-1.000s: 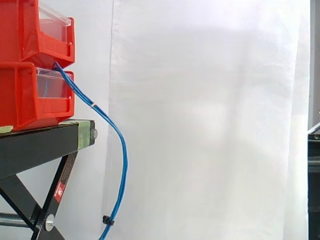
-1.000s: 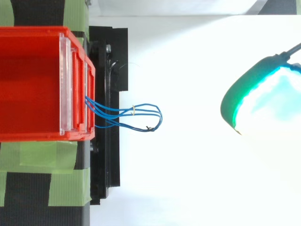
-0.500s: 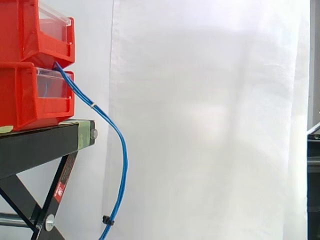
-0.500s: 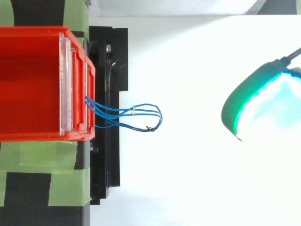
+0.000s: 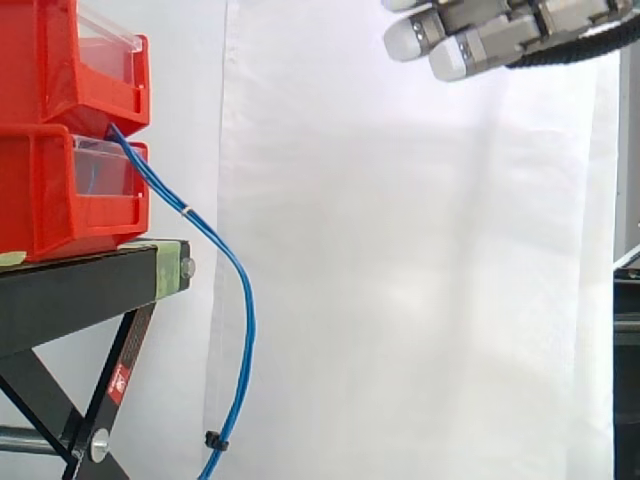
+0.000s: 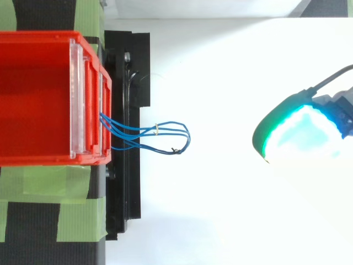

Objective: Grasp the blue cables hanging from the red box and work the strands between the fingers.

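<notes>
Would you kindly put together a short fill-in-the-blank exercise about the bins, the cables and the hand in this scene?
1. The blue cables hang down from the stacked ___ bins.
2. The bins rest on a ___ stand.
3. The hand, with straight fingers high up and well apart from the cables, holds ___.

Missing words: red; black; nothing.

Top view: white surface [image 6: 220, 215] blown out, fingers [image 6: 298, 135] glow cyan-green; side view evenly bright, curtain [image 5: 420, 260] softly shaded
</notes>
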